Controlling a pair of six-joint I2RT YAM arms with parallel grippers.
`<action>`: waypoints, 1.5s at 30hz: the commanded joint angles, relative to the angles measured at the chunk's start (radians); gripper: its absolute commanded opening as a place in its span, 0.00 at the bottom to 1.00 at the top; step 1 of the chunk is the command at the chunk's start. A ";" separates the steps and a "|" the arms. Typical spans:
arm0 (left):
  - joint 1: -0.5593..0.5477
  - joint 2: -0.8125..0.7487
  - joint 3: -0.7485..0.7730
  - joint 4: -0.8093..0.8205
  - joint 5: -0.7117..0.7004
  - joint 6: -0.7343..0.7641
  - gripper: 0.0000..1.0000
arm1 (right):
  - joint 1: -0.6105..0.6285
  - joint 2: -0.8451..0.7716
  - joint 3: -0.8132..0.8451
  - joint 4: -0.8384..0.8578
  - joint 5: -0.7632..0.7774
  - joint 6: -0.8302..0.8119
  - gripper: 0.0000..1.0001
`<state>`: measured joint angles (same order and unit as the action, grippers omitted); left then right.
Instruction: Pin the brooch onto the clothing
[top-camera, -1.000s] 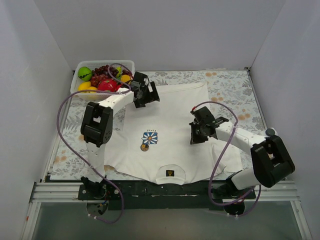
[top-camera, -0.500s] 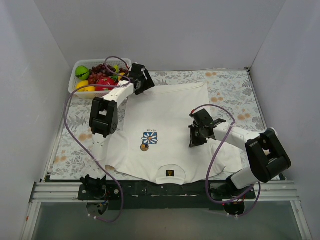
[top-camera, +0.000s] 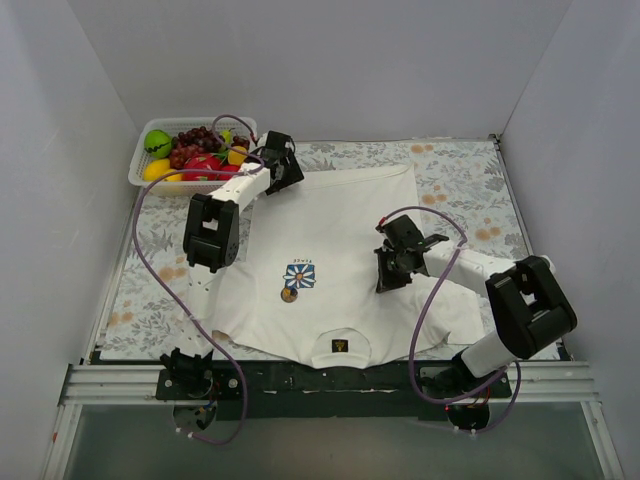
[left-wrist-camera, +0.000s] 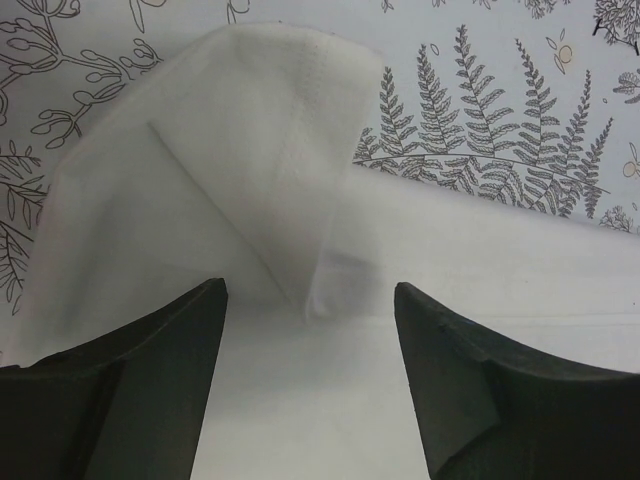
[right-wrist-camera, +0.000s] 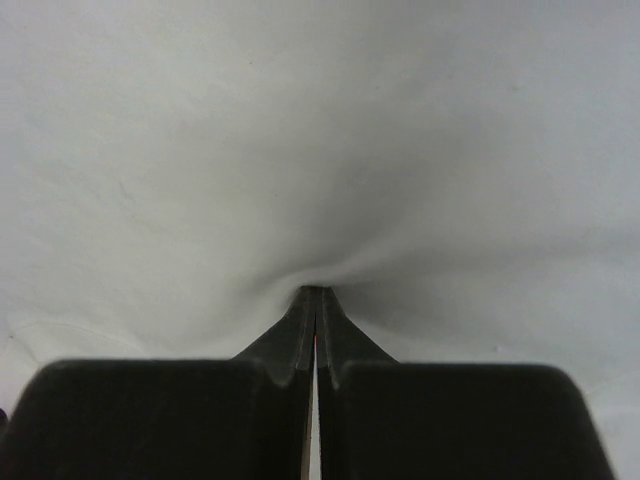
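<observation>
The clothing, a white T-shirt (top-camera: 350, 215), lies flat on the patterned tablecloth, neck toward the arms. The brooch (top-camera: 289, 294), a small dark brownish disc, sits on the chest just below the blue-and-white daisy print (top-camera: 299, 274). My left gripper (top-camera: 285, 170) is open and empty over the shirt's far left hem corner. In the left wrist view (left-wrist-camera: 310, 290) that corner (left-wrist-camera: 250, 150) lies folded over. My right gripper (top-camera: 384, 282) is on the shirt's right side. In the right wrist view (right-wrist-camera: 316, 292) it is shut, with white fabric (right-wrist-camera: 300, 120) puckered at the tips.
A clear basket (top-camera: 137, 172) of grapes, lemons and other fruit stands at the far left corner, close to my left gripper. A dark neck label (top-camera: 340, 347) sits at the collar near the front edge. White walls close in three sides.
My left arm has stretched further toward the far left, and its gripper has shifted left along the hem. The fruit basket now sits a little further left. The right gripper has barely moved.
</observation>
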<state>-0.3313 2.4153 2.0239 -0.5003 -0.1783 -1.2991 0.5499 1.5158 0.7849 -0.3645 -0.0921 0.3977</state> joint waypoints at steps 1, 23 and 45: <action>0.018 -0.004 0.018 -0.021 -0.044 0.017 0.63 | 0.004 0.063 -0.009 0.019 0.028 -0.019 0.01; 0.057 -0.055 0.015 0.170 0.100 -0.159 0.09 | 0.004 -0.012 -0.115 -0.096 0.088 0.015 0.01; 0.147 0.021 0.139 0.339 0.264 -0.278 0.98 | 0.004 -0.026 -0.118 -0.096 0.089 0.020 0.01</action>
<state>-0.1986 2.4451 2.1395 -0.1497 0.0349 -1.6012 0.5503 1.4586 0.7162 -0.3092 -0.0750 0.4419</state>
